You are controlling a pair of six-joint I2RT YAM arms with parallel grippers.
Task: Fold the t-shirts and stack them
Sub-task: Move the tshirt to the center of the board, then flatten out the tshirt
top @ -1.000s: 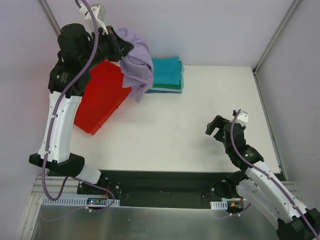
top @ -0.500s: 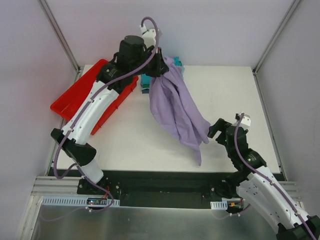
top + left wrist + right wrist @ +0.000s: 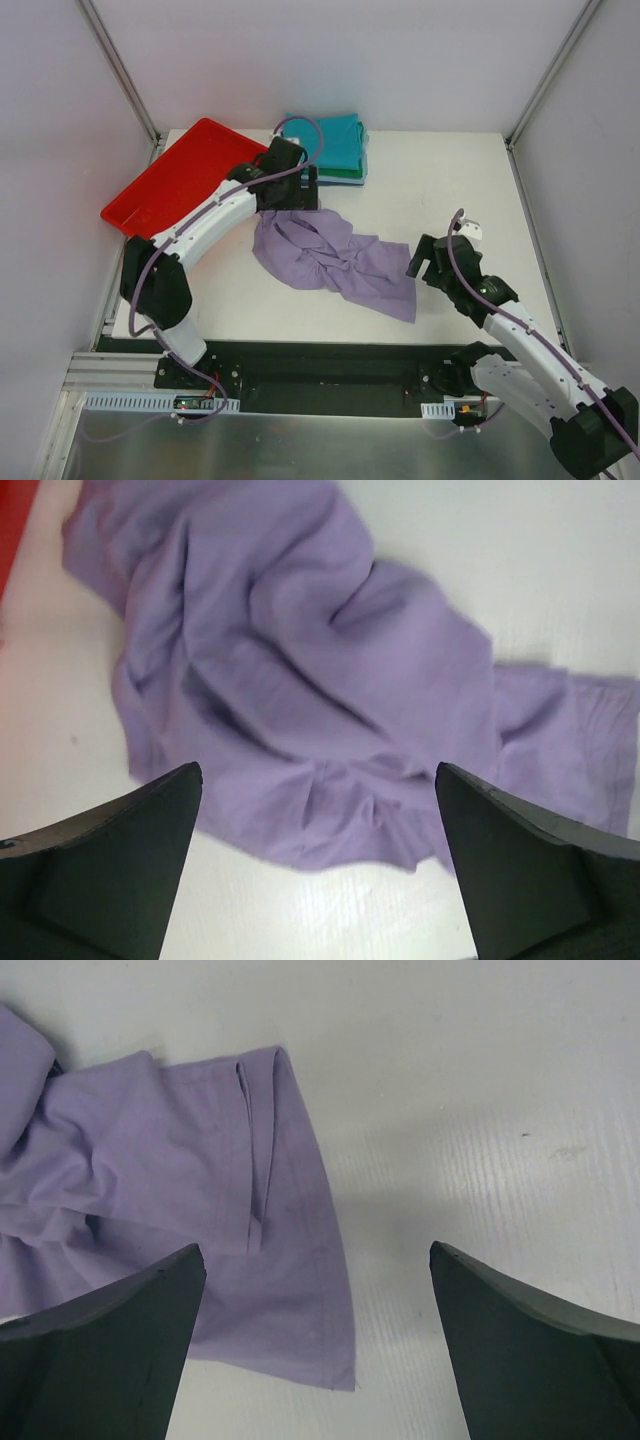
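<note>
The lavender t-shirt (image 3: 330, 260) lies bunched at the middle of the tabletop (image 3: 450, 180), apart from the folded stack (image 3: 330, 145) at twelve o'clock. Both pincers stand wide open and hold nothing. The left pincer (image 3: 288, 205) hovers over the shirt's eleven o'clock end, and the right pincer (image 3: 422, 265) sits just beside the hem corner (image 3: 335, 1375) at its four o'clock. Spreading looks like the step in hand. It is best done by pinching a single layer at each end and drawing them apart slowly, low over the surface, until the wrinkles flatten.

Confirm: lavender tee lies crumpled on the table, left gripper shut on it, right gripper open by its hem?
No. Left wrist view: the left gripper is open, jaws wide apart over the lavender tee, gripping nothing. Rest holds: tee crumpled on the table, right gripper open by its hem.
</note>
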